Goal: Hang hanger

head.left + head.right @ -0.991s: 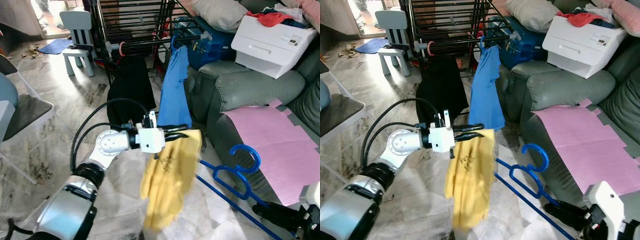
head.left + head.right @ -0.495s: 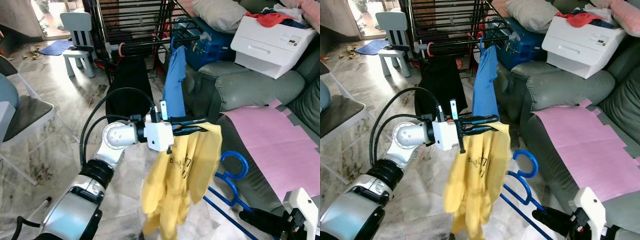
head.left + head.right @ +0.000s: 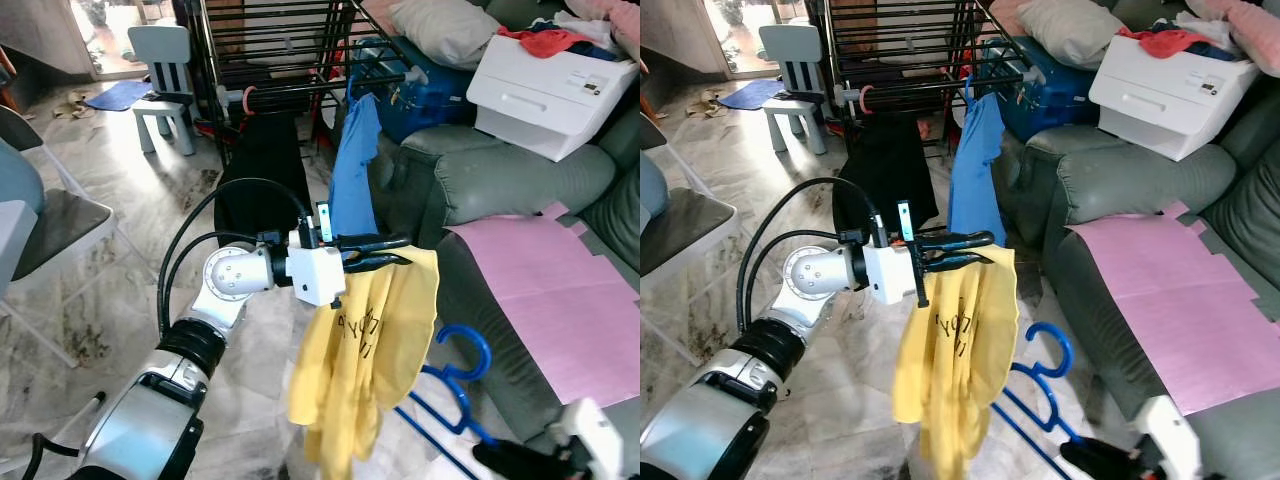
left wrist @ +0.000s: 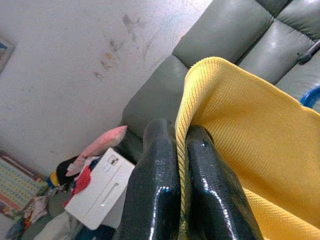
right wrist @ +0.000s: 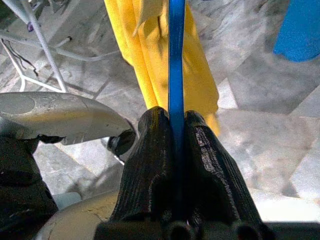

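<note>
A grey sofa [image 3: 500, 180] is being seen along the robot's right, with a pink sheet [image 3: 560, 300] lying over its seat and a white box [image 3: 550, 75] resting on its upper part. A black drying rack [image 3: 270, 50] is standing ahead on the marble floor [image 3: 130, 200], and a blue garment [image 3: 355, 170] and a black garment [image 3: 262, 165] are being hung from its bars. A small pale chair [image 3: 165, 80] is standing to the left of the rack.

A yellow shirt [image 3: 365, 350] is being held up in front of the robot, draping down freely above the floor. Its upper edge is being pinched by the left gripper [image 3: 385, 252], whose two black fingers [image 4: 160, 185] are pressed together on the cloth, as is being shown closely in the left wrist view.

A blue hanger [image 3: 1045, 375] is being held low to the right of the shirt, just beside it, its hook pointing upward. The hanger's shoulder is being clamped between the closed fingers of the right gripper [image 5: 175, 150], with the yellow shirt hanging just beyond it.
</note>
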Controlling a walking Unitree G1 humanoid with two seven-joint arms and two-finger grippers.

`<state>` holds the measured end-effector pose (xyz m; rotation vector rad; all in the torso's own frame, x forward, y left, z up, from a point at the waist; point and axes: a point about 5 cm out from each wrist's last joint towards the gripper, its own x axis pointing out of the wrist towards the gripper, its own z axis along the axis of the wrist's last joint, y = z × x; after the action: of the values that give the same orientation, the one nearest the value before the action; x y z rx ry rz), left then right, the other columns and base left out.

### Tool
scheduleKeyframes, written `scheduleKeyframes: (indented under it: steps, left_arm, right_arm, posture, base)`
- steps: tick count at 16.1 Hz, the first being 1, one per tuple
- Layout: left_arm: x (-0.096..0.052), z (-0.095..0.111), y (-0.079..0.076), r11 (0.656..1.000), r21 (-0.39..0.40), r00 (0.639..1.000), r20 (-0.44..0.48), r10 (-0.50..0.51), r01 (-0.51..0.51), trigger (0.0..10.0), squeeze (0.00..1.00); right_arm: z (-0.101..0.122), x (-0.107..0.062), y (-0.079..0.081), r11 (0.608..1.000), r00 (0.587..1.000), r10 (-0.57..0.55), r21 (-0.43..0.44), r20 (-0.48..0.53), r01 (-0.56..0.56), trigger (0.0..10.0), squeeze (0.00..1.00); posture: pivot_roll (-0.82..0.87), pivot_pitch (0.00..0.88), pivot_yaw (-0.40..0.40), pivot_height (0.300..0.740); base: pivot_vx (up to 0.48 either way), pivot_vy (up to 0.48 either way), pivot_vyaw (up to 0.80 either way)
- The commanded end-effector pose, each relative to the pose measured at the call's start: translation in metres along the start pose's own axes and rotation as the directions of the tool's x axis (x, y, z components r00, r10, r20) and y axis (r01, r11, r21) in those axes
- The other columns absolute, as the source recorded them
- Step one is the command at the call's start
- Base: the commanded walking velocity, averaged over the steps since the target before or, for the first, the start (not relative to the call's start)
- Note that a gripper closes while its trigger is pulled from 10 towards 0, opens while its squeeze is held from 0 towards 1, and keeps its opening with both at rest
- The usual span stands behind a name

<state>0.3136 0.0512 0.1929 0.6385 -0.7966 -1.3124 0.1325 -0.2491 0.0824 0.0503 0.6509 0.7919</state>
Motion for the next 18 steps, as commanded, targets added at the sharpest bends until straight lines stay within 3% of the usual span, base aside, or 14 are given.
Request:
scheduleKeyframes:
  steps: [1,2,3,4,7,9,10,12,13,14,15,16,18]
  left_arm:
    - [0.006,0.009,0.004,1.0,0.024,0.998,0.056,0.014,-0.015,10.0,0.0]
    - [0.009,0.012,0.003,1.0,0.019,0.997,0.077,0.02,-0.021,10.0,0.0]
    - [0.01,0.013,0.003,1.0,0.016,0.996,0.084,0.022,-0.024,10.0,0.0]
    - [0.013,0.016,0.001,1.0,0.006,0.994,0.107,0.026,-0.027,10.0,0.0]
    - [0.014,0.018,-0.004,1.0,-0.005,0.993,0.117,0.02,-0.019,10.0,0.0]
    - [0.013,0.017,-0.005,1.0,-0.018,0.994,0.108,0.025,-0.023,10.0,0.0]
    - [0.012,0.016,-0.007,1.0,-0.022,0.995,0.099,0.023,-0.021,10.0,0.0]
    - [0.009,0.006,-0.013,0.997,-0.079,0.999,0.039,0.0,0.003,10.0,0.0]
    - [0.005,-0.005,-0.019,0.993,-0.118,0.999,-0.021,-0.029,0.027,10.0,0.0]
    - [0.003,-0.009,-0.02,0.99,-0.136,0.998,-0.049,-0.032,0.025,10.0,0.0]
    - [0.001,-0.016,-0.022,0.989,-0.145,0.995,-0.096,-0.035,0.02,10.0,0.0]
    - [-0.003,-0.027,-0.022,0.989,-0.146,0.983,-0.181,-0.008,-0.019,10.0,0.0]
    - [-0.006,-0.034,-0.019,0.99,-0.127,0.966,-0.259,0.027,-0.062,10.0,0.0]
  right_arm:
    - [-0.011,0.006,-0.004,0.999,0.998,-0.038,0.018,-0.054,0.039,10.0,0.0]
    - [-0.015,0.013,-0.017,0.989,0.988,-0.143,0.037,-0.053,0.145,10.0,0.0]
    - [-0.016,0.016,-0.022,0.982,0.982,-0.182,0.038,-0.048,0.184,10.0,0.0]
    - [-0.018,0.021,-0.049,0.917,0.925,-0.378,0.128,-0.023,0.378,10.0,0.0]
    - [-0.013,0.019,-0.079,0.793,0.814,-0.58,0.249,0.03,0.556,10.0,0.0]
    - [-0.007,0.015,-0.089,0.752,0.766,-0.64,0.261,0.066,0.606,10.0,0.0]
    - [-0.001,0.015,-0.09,0.752,0.76,-0.644,0.258,0.092,0.606,10.0,0.0]
    - [0.016,0.011,-0.084,0.793,0.771,-0.609,0.173,0.186,0.585,10.0,0.0]
    - [0.026,0.008,-0.072,0.846,0.818,-0.531,0.086,0.222,0.526,10.0,0.0]
    - [0.03,0.006,-0.067,0.863,0.836,-0.5,0.053,0.226,0.503,10.0,0.0]
    - [0.033,0.003,-0.058,0.888,0.869,-0.445,-0.023,0.217,0.46,10.0,0.0]
    - [0.036,-0.009,-0.043,0.913,0.922,-0.359,-0.153,0.144,0.379,10.0,0.0]
    - [0.04,-0.023,-0.034,0.92,0.946,-0.31,-0.219,0.094,0.324,10.0,0.0]
  posture:
    - [0.01,0.0,0.0,0.74]
    - [0.01,0.0,-0.003,0.74]
    - [0.01,0.0,-0.003,0.74]
    - [0.01,0.0,-0.005,0.74]
    - [0.02,0.0,-0.008,0.74]
    - [0.02,0.0,-0.012,0.74]
    - [0.02,0.0,-0.012,0.74]
    - [0.02,0.0,-0.012,0.74]
    - [0.01,0.0,-0.009,0.74]
    - [0.01,0.0,-0.009,0.74]
    - [0.01,0.0,-0.008,0.74]
    - [0.0,0.0,-0.005,0.74]
    - [-0.02,0.0,0.001,0.74]
  base:
    - [0.0,0.0,0.0]
    - [0.0,0.0,0.0]
    - [0.0,0.0,0.0]
    - [0.0,0.0,0.0]
    - [0.0,0.0,0.0]
    - [0.0,0.0,0.0]
    - [0.0,0.0,0.0]
    - [0.0,0.0,0.0]
    - [0.0,0.0,0.0]
    - [0.0,0.0,0.0]
    - [0.0,0.0,0.0]
    - [0.0,0.0,0.0]
    - [0.0,0.0,0.0]
